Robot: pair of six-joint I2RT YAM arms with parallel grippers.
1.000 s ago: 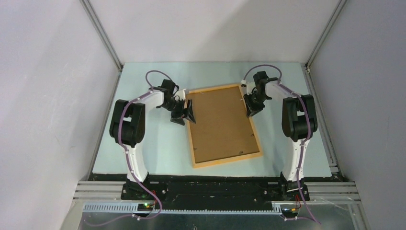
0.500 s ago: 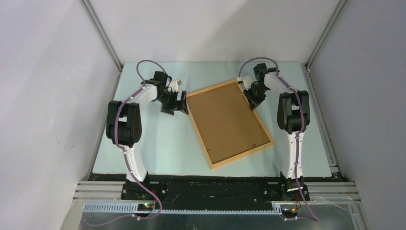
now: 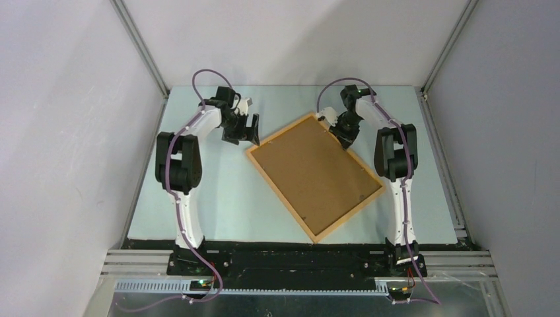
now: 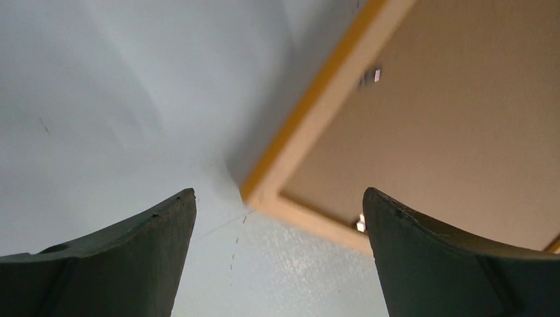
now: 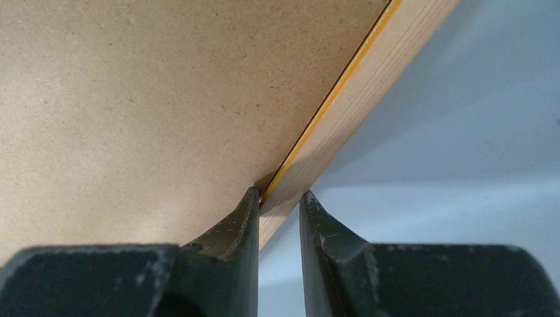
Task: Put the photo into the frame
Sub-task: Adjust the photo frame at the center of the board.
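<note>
My right gripper (image 5: 277, 197) is clenched on the rim of the frame (image 3: 281, 197), upper right of centre in the overhead view. My left gripper (image 3: 247, 130) hangs released, jaws wide, just beside the frame's upper-left corner. The frame lies back-up at centre with the brown backing board (image 3: 314, 175) showing; the photo I cannot see. I judge this a repositioning step, and freeing the backing comes next. A second ago the frame sat squarer, my left jaws at its left edge

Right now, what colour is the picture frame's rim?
The frame is light orange wood; the left wrist view shows it best.
</note>
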